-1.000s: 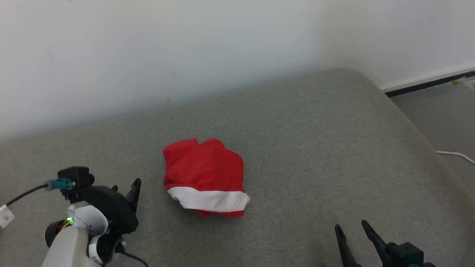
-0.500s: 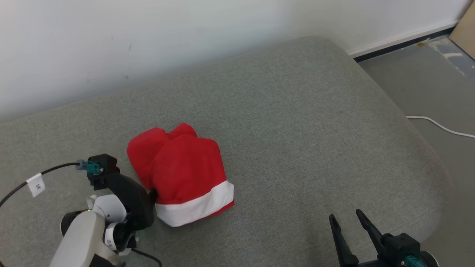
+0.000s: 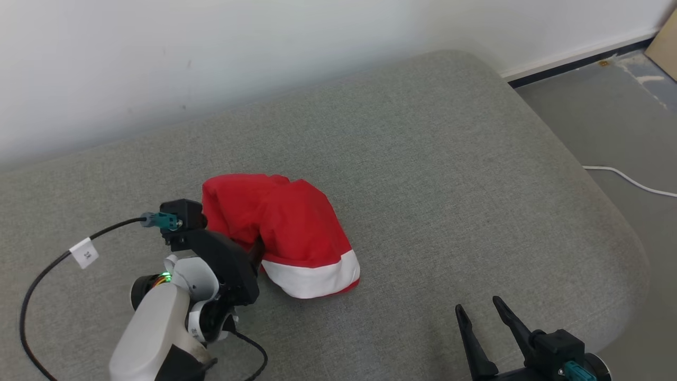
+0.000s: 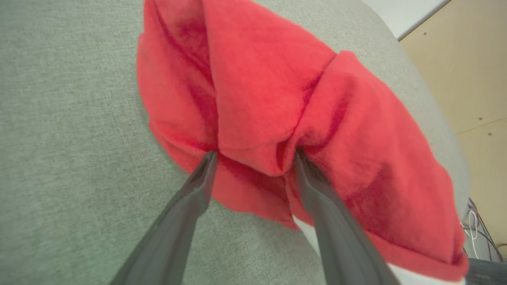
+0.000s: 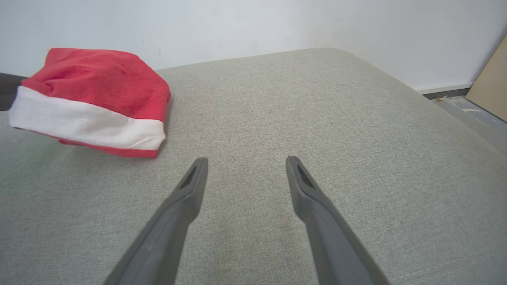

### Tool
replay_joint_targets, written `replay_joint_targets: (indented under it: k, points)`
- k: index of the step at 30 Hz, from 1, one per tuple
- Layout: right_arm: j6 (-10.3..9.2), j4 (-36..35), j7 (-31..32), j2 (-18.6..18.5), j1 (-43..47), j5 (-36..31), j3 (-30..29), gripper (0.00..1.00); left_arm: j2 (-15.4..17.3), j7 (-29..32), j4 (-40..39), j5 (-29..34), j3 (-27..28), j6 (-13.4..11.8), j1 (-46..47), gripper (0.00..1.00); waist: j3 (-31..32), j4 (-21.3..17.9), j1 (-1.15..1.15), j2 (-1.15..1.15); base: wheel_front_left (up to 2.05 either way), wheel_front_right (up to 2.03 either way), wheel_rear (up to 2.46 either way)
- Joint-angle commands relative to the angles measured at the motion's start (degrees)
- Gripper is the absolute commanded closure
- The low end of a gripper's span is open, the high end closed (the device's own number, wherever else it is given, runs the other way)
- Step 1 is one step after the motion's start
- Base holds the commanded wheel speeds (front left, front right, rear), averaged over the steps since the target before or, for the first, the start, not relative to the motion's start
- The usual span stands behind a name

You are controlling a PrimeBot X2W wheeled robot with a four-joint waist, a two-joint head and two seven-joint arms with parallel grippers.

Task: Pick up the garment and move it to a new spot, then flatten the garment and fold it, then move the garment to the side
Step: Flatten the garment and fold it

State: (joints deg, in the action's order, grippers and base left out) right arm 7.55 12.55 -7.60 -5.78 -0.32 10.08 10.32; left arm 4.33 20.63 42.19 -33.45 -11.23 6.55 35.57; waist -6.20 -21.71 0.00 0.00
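Observation:
A crumpled red garment (image 3: pixel 296 233) with a white band lies bunched on the grey cushion (image 3: pixel 449 159), left of centre. My left gripper (image 3: pixel 258 250) presses into its left side, its fingertips sunk among the folds. In the left wrist view the garment (image 4: pixel 269 99) bulges between the spread fingers of the left gripper (image 4: pixel 255 156), which stands open with a fold of cloth between the tips. My right gripper (image 3: pixel 478 307) hovers open near the cushion's front edge, apart from the garment. In the right wrist view the garment (image 5: pixel 99 83) lies far to the upper left of the right gripper (image 5: pixel 245 160).
A white wall runs behind the cushion. The cushion's rounded right edge drops to a grey floor with a white cable (image 3: pixel 629 180) and a tan board (image 3: pixel 667 47). My left arm's black cable (image 3: pixel 47 270) trails over the cushion's left part.
My left gripper has moved right into the garment's side, and the garment has shifted right and bunched up higher. The head camera turned between the earliest frame and now. The right gripper stays open.

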Motion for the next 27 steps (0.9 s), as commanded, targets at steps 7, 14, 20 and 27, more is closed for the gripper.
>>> replay_joint_targets:
  k: [7, 14, 20, 27]
  points:
    - [-0.12, 0.5, -0.4, -0.8, -0.7, 1.0, 0.7, 0.00, -1.2, -3.0, 1.9, -3.8, -1.8, 0.5, 1.3, 0.00, 0.7, -1.6, 0.00, 0.00, 0.00, 0.00, 0.00]
    - [-0.12, 0.7, -0.5, -0.6, -0.3, 1.0, 0.4, 0.00, -1.4, -6.4, 2.8, -5.8, -4.5, 0.9, 2.3, 1.00, 1.2, -2.5, 0.00, 0.00, 0.00, 0.00, 0.00]
    - [-0.12, 1.0, -0.8, -0.5, 0.3, 0.9, -0.2, 0.00, -1.4, -12.9, -0.2, -6.2, -6.5, 0.9, 4.5, 1.00, 2.3, -1.2, 0.00, 0.00, 0.00, 0.00, 0.00]
    - [-0.12, 1.1, -0.8, -0.1, 0.4, 1.0, 0.0, 0.00, -1.5, -18.4, -8.0, -8.0, -10.7, 1.0, 7.7, 1.00, 3.8, 0.5, 0.00, 0.00, 0.00, 0.00, 0.00]
